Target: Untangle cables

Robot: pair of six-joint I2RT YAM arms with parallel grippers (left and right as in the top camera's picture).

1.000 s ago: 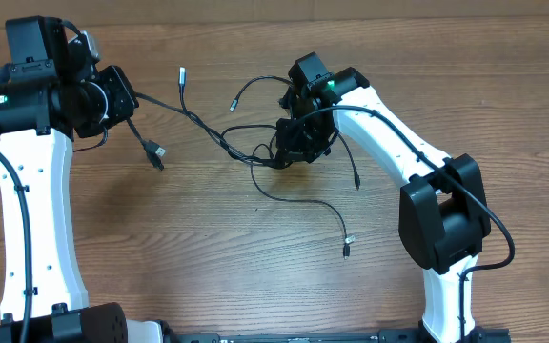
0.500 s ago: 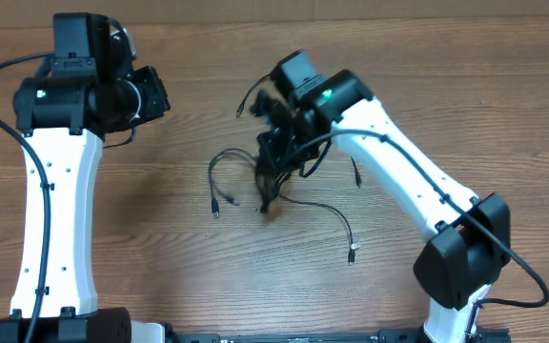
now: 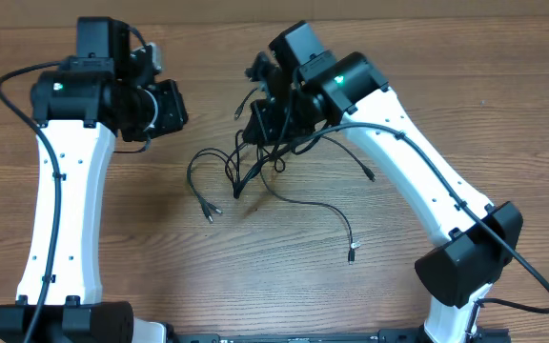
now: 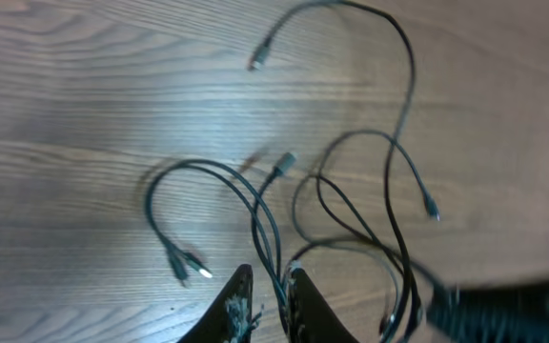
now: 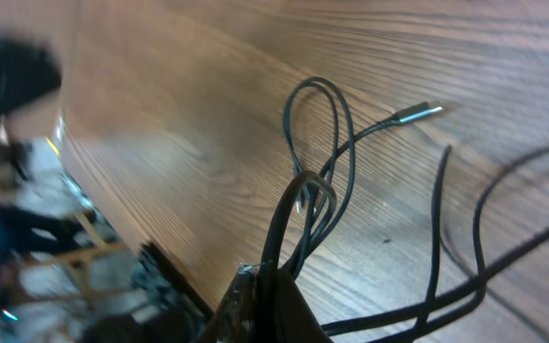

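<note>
The cables [image 3: 229, 168] are thin black wires bunched at the table's middle, with loose loops and small silver plug ends [image 3: 208, 211]. My right gripper [image 3: 263, 122] is shut on a bunch of them; in the right wrist view strands [image 5: 317, 143] rise from its closed fingertips [image 5: 267, 276] and loop over the wood. My left gripper [image 3: 172, 110] hovers to the left of the bunch, its fingers slightly parted and holding nothing. In the left wrist view the cables [image 4: 389, 191] lie beyond its tips [image 4: 268, 272], and one strand shows through the gap.
One long strand trails toward the front and ends in a plug [image 3: 352, 252]. Another plug end [image 3: 368, 174] lies under the right arm's forearm [image 3: 417, 171]. The left arm's white link [image 3: 65, 210] stands along the table's left side.
My left gripper let go of the strand it held stretched and moved right. The freed strand fell slack into loops. My right gripper carried the bunch back and left.
</note>
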